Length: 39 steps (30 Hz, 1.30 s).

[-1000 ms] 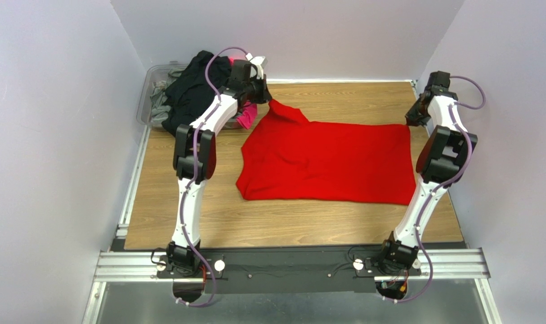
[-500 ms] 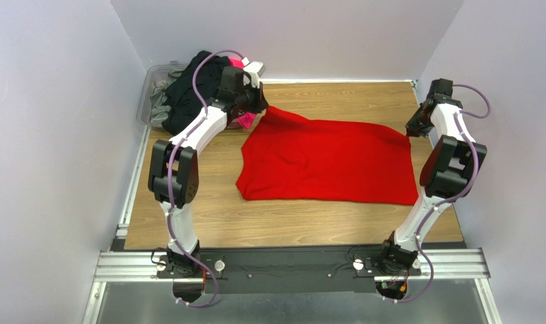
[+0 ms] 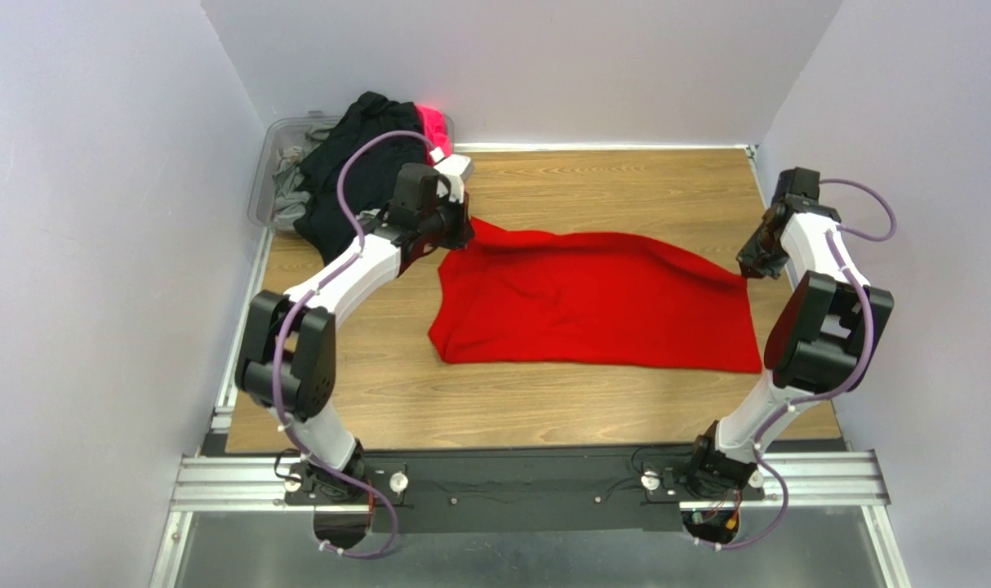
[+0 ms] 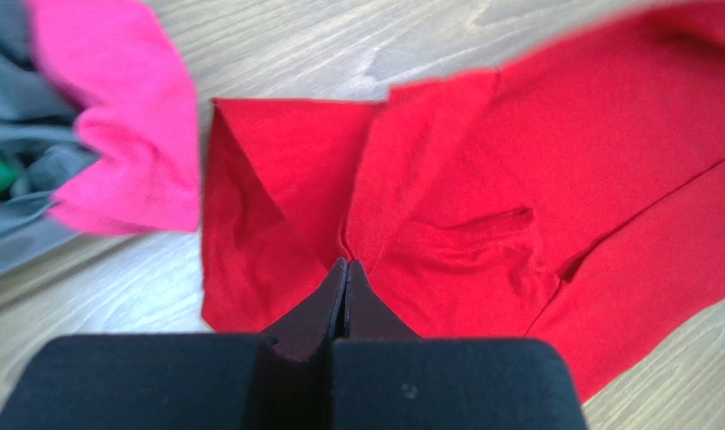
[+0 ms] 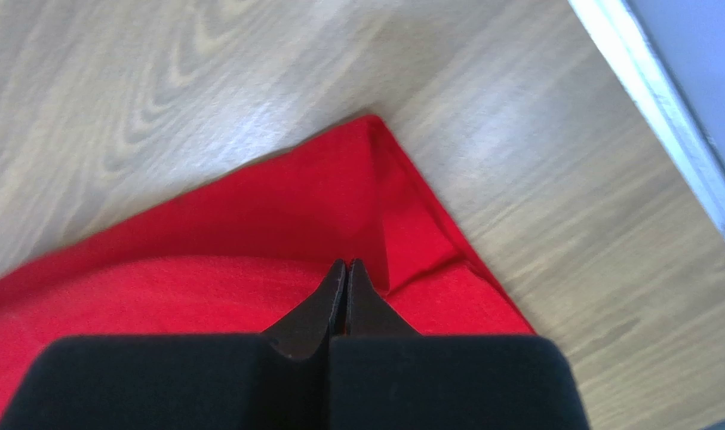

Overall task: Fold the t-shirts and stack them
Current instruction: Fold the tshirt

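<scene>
The red t-shirt (image 3: 599,306) lies spread on the counter (image 3: 525,404), starting just right of the clear bin (image 3: 271,165) and running well away from it across the counter. The bin holds the heap of other t-shirts (image 3: 347,165), black, grey and hot pink.

The left claw (image 3: 461,233) is pressed together on the shirt corner closest to the bin. In its wrist view the fingertips meet on a ridge of red cloth. The right claw (image 3: 749,263) is pressed together on the corner farthest from the bin, pinching the hem where it comes to a point.

Over the last second both claws have come away from the bin's end of the counter towards the arm bases, bringing the shirt's far edge with them. The left corner was lifted in a peak close beside the bin. It now sits lower and clear of the bin, and the far edge has begun to lie over the body of the shirt.

This reads as the first fold getting under way, with the far half being carried over the near half. The fold looks barely begun, and nothing is stacked yet.
</scene>
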### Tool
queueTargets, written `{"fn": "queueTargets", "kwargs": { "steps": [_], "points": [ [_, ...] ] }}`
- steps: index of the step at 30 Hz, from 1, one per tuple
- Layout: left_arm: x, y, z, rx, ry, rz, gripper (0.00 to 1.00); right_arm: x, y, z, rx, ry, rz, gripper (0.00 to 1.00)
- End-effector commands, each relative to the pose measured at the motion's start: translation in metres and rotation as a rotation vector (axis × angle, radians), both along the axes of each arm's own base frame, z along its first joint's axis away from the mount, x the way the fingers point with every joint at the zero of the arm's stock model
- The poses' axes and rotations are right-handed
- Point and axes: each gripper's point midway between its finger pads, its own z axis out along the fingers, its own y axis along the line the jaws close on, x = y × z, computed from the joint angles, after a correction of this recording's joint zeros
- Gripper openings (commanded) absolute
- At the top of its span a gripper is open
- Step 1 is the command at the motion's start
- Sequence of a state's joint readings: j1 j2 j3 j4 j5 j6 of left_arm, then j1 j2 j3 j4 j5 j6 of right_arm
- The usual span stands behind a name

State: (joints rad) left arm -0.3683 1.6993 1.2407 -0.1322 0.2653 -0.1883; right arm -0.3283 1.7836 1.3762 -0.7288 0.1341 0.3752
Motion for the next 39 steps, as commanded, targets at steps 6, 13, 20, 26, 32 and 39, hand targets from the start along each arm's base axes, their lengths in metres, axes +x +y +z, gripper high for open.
{"fn": "queueTargets", "kwargs": {
  "steps": [6,13,20,26,32,39],
  "points": [
    [-0.028,0.016,0.004,0.002,-0.029,0.074,0.0,-0.03,-0.013,-0.004,-0.097,0.062,-0.06,0.01],
    [-0.049,0.019,0.002,-0.011,-0.031,0.072,0.0,-0.039,-0.017,-0.002,-0.132,0.073,-0.083,0.01],
    [-0.062,0.022,0.003,-0.027,-0.039,0.087,0.0,-0.048,-0.018,-0.001,-0.147,0.077,-0.094,0.01],
    [-0.075,0.021,-0.015,-0.028,0.002,0.064,0.0,-0.055,-0.017,-0.009,-0.15,0.097,-0.1,0.01],
    [-0.091,0.012,-0.025,-0.04,0.033,0.028,0.0,-0.067,-0.016,-0.017,-0.152,0.131,-0.113,0.36],
    [-0.104,0.002,-0.034,-0.046,0.057,-0.01,0.0,-0.059,-0.014,0.021,-0.161,-0.006,-0.144,0.99]
  ]
}}
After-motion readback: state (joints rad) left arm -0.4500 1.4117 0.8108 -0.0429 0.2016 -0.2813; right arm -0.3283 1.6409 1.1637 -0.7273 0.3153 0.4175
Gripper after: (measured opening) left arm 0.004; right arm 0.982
